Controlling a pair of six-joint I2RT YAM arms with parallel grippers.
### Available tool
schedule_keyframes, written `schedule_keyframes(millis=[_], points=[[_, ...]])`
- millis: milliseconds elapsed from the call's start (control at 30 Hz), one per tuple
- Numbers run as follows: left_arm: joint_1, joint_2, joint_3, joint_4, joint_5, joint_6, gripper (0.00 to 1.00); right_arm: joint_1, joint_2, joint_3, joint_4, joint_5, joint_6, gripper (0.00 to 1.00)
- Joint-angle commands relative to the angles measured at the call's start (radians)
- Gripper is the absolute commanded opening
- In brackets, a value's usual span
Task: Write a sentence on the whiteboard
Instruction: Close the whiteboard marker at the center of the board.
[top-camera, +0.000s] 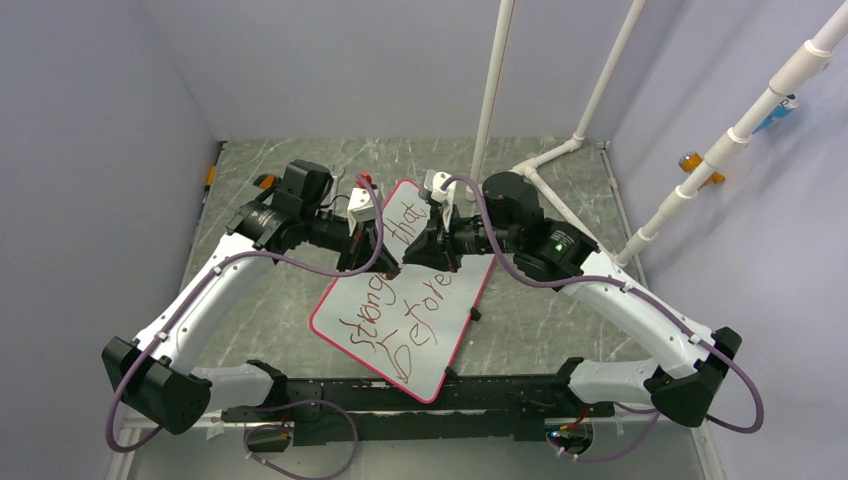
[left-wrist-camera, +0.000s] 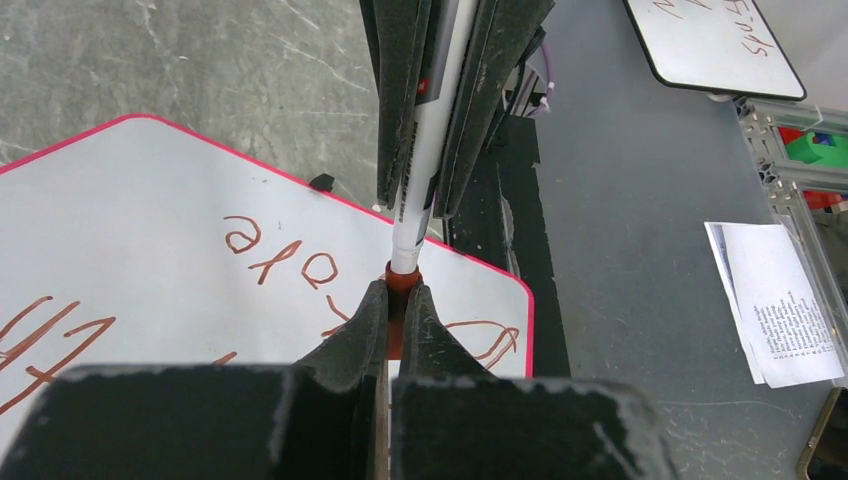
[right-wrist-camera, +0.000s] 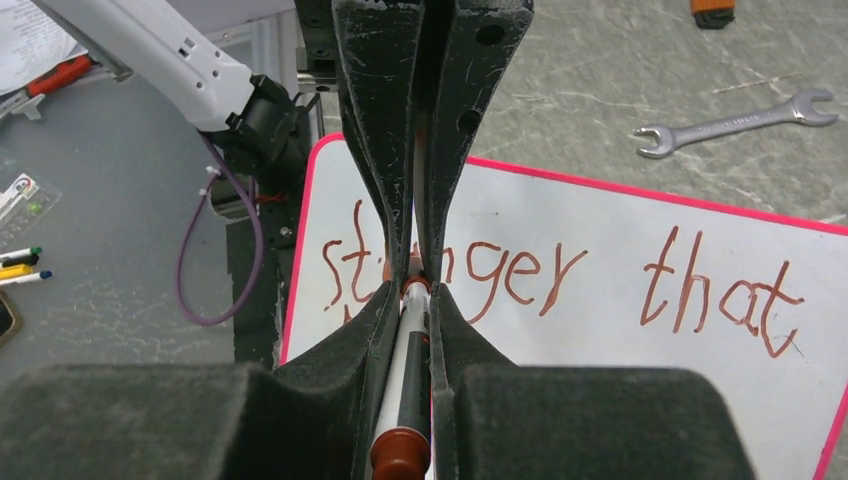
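Flat on the grey marbled tabletop (top-camera: 560, 320), a glossy white, pink-rimmed whiteboard (top-camera: 460, 315), bearing the loose dark-red handwritten sentence (top-camera: 405, 305) — three words, two lines. Looks fully written. Above it, right gripper (right-wrist-camera: 415, 295) clamped on the white-barrelled marker (left-wrist-camera: 425, 170), left gripper (left-wrist-camera: 400, 300) squeezed onto its dark-red cap (left-wrist-camera: 402, 280) — probably leaves only recapping.

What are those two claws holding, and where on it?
One marker, shared. The right gripper clamps its white barrel; the left gripper pinches its red end.
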Motion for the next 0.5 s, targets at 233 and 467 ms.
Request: schedule_keyframes(millis=[233, 467], points=[[-0.02, -0.085, 0.0, 0.18, 0.137, -0.016, 0.0, 0.021, 0.038, -0.079, 0.064, -0.094, 0.023, 0.0], [-0.018, -0.088, 0.002, 0.183, 0.173, -0.019, 0.0, 0.022, 0.03, -0.131, 0.119, -0.158, 0.031, 0.0]])
